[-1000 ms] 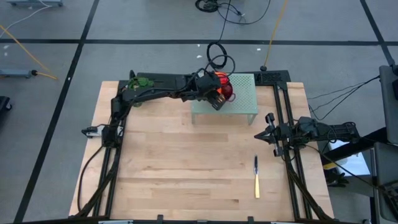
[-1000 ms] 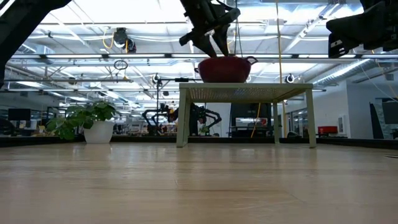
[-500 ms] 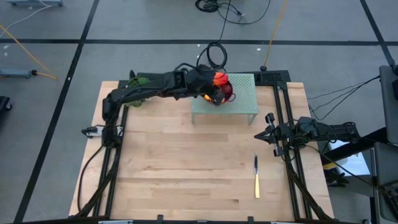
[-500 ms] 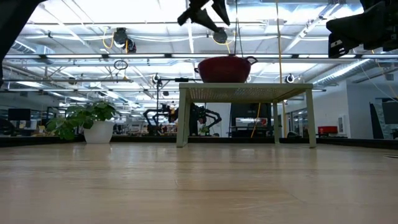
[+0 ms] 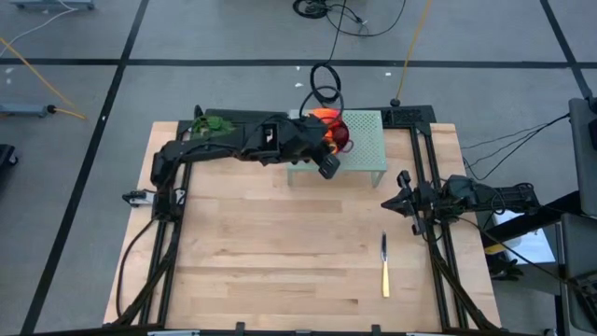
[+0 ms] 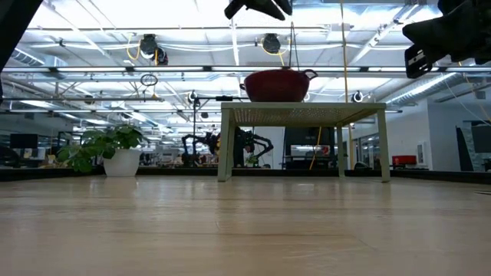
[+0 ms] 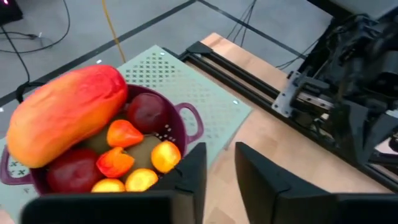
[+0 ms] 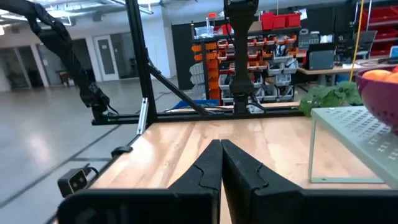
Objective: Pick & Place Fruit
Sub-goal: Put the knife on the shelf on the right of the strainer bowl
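Fruit (image 7: 93, 143) fills a purple bowl (image 7: 189, 118) on a green stand (image 5: 359, 149). Left end effector (image 7: 217, 168) hovers above, slightly apart, empty; right end effector (image 8: 221, 163), together, waits right.

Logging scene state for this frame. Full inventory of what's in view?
Stand: 1, pale green, perforated, table's far side.
Colander: 1, maroon, on the stand.
Fruit: one long orange-red piece, two dark red balls, small orange ones, in the colander.
Greens: 1 bunch, far left of table.
Knife: 1, yellow handle, near right.
Left end effector: empty, slightly open, raised beside the colander.
Right end effector: shut, parked at right edge.
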You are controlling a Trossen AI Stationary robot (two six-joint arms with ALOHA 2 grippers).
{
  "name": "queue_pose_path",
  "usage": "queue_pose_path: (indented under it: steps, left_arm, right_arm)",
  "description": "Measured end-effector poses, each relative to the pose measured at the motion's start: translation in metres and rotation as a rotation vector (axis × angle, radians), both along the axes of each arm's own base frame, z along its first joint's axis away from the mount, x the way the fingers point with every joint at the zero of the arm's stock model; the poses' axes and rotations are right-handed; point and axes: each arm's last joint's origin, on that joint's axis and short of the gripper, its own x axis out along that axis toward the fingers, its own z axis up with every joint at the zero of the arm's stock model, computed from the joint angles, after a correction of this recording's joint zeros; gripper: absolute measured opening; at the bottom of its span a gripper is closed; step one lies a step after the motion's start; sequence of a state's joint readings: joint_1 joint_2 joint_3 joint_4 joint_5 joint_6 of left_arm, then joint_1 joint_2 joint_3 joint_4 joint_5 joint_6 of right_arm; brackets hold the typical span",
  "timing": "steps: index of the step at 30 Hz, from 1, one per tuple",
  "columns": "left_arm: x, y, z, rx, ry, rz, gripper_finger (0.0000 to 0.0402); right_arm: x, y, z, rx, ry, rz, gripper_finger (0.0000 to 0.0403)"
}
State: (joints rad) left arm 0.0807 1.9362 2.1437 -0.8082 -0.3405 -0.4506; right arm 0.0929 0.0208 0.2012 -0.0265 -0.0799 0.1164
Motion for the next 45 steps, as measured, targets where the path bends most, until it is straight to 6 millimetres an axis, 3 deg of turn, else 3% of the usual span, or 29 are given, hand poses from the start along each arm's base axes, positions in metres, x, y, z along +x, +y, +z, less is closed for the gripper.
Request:
queue_pose_path:
  steps: [7, 24, 39, 45]
  left_arm:
    - [0.001, -0.01, 0.001, -0.002, -0.009, -0.023, 0.0006]
    - [0.002, -0.025, -0.001, 0.032, 0.032, -0.128, 0.0004]
    - [0.012, -0.037, -0.058, -0.001, 0.085, -0.172, 0.0001]
    - [-0.009, -0.038, -0.079, -0.024, 0.008, -0.217, 0.0001]
  right_arm:
    - [0.0, 0.0, 0.0, 0.038, 0.006, 0.003, 0.0]
    - [0.0, 0.0, 0.0, 0.033, 0.005, 0.003, 0.0]
    - [0.0, 0.0, 0.0, 0.132, 0.023, 0.012, 0.0]
    - [0.0, 0.0, 0.0, 0.132, 0.022, 0.013, 0.0]
